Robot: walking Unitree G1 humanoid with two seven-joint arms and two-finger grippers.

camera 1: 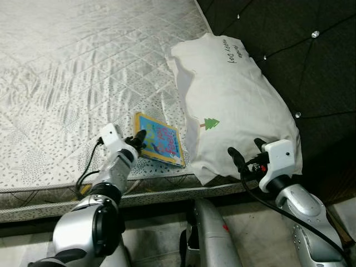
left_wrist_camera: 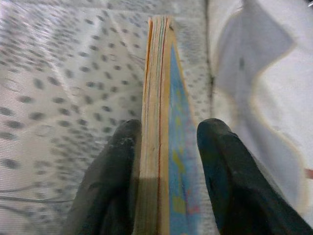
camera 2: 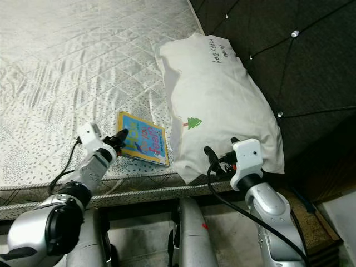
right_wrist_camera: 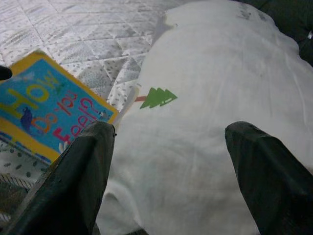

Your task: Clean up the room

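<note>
While left gripper (camera 1: 139, 139) straddles book (camera 1: 161, 140), pillow (camera 1: 233, 100) beside, on mattress (camera 1: 67, 72)

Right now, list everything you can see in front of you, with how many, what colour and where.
Mattress: one, pale grey quilted, spread across the view.
Pillow: one, white with a small green tree print and handwriting, lying on the mattress's right edge by the headboard.
Book: one, blue cover with yellow border, on the mattress just left of the pillow.
Headboard: one, black tufted with shiny studs, upper right.
Floor: pale, below the mattress.
Left gripper: black fingers either side of the book's near edge.
Right gripper: black fingers open, at the pillow's near end.
</note>
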